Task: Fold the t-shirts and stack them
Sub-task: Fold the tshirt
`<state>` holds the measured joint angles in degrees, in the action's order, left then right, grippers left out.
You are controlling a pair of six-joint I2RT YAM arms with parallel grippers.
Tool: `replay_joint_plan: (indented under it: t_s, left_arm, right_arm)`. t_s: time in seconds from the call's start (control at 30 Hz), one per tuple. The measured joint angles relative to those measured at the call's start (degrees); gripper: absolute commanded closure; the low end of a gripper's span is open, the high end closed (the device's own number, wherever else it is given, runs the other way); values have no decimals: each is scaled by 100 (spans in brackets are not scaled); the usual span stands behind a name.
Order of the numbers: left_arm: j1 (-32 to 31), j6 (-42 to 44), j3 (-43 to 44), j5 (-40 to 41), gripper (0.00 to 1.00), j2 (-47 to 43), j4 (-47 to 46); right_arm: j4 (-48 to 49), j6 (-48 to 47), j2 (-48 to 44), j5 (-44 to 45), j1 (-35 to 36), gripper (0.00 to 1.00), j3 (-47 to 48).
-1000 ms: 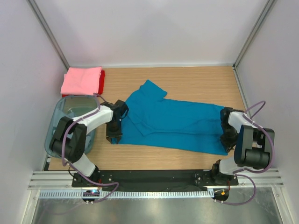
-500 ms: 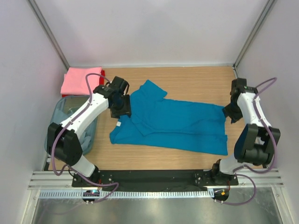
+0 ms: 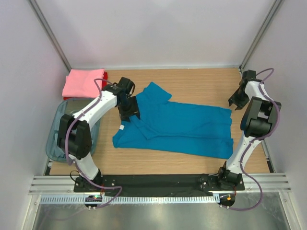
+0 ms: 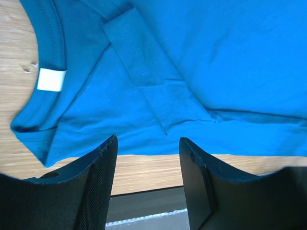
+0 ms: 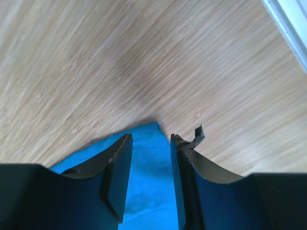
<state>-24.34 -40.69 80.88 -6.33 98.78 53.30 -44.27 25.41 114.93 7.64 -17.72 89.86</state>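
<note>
Soft, matt knit cloth in the teal t-shirt (image 3: 187, 127), with stitched hems and a smooth white woven label (image 4: 50, 79) at the collar. Same matt cloth in the pink t-shirt (image 3: 84, 82) and the red t-shirt (image 3: 105, 86). Pale wood-grain table (image 3: 201, 84), smooth, with a faint sheen. Translucent glossy plastic in the bin (image 3: 56, 115). Matt black plastic fingers (image 4: 98, 187) on the left gripper (image 4: 148, 141), finely textured inside. Brushed metal sheet (image 3: 158, 218) along the near edge.

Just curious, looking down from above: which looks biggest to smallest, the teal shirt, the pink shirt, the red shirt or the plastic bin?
1. teal shirt, partly folded.
2. plastic bin, partly hidden by the left arm.
3. pink shirt, folded.
4. red shirt, only an edge showing under the pink one.
</note>
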Motion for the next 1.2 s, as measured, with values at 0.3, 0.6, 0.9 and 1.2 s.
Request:
replay_joint_plan:
  t_s: [0.3,0.6,0.9,1.2]
  left_arm:
    - [0,-157,11,-92,45,428,-74]
    - [0,-195,199,33,45,654,-72]
    - [17,-133,249,372,45,772,17]
    - [70,-90,260,452,45,772,164]
  right_arm:
    - [286,-195,170,-227,-39,67,-310]
    - [498,-267,334,-210,-39,99,-284]
    - [741,-354,372,-236,-39,99,-267]
    - [286,-271,415,105,-39,62,149]
